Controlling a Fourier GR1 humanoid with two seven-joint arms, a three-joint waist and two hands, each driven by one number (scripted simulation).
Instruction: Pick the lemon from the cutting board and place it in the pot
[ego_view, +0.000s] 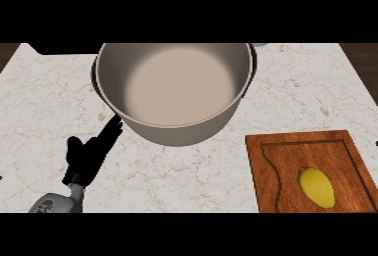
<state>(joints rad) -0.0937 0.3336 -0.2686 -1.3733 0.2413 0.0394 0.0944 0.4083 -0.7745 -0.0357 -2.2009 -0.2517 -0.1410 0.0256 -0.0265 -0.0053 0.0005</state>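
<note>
Head view looks steeply down on a pale marble-patterned counter (310, 90) veined in faint brown. Only the left hand (87, 157) shows, black, at the lower left on its grey forearm (53, 204); its fingers (111, 131) are straight and held together, stretched up and to the right, holding nothing. Just beyond the fingertips stands the pot (174, 90), a wide round vessel with smooth, matte grey-beige walls and a lighter oval floor; whether the fingertips actually touch its outer wall is hard to tell from this angle, though they appear to end right at it.

Well to the right of the fingers, and lower in the view, lies the cutting board (310, 172), a rectangular slab of reddish-brown wood with visible grain and a shallow groove running around its inside edge, curving on the left side. Near the middle of the board's width, toward the near edge, rests the lemon (317, 187), a smooth yellow spindle with tapered ends. Its long axis runs roughly from far to near, tilted slightly, the far tip leaning left and the near tip leaning right.
</note>
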